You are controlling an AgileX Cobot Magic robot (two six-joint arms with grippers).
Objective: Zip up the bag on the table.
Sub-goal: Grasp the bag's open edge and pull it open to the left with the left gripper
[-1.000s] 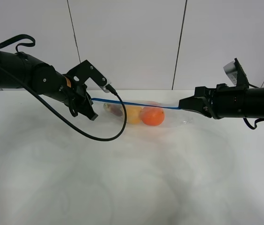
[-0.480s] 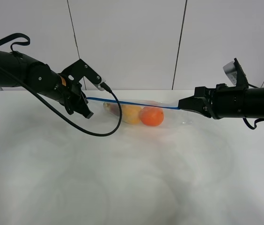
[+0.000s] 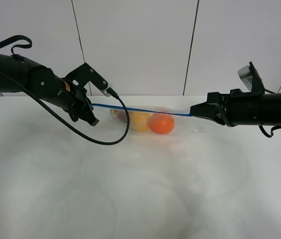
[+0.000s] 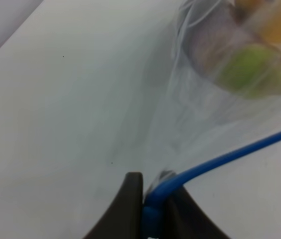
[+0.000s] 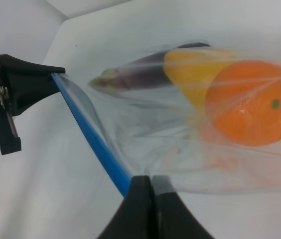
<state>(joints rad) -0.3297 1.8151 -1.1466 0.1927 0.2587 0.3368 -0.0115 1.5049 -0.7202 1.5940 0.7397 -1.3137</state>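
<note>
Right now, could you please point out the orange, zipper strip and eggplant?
orange point(image 5: 252, 102), right wrist view, its rind.
zipper strip point(image 3: 140, 109), exterior high view, mid-span.
eggplant point(image 5: 140, 73), right wrist view, purple body.

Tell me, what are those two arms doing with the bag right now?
Left gripper shut on zipper strip's end; right gripper shut on the other end. Bag stretched taut between them, orange inside. Black cable droops before bag near left gripper.

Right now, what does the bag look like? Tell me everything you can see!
The bag is clear, crinkly plastic with a blue zipper strip along its top edge. Inside are an orange, a yellow pear and a purple eggplant. The left gripper and right gripper each pinch one end of the strip, stretching it straight; the bag's bottom rests on the white table.
</note>
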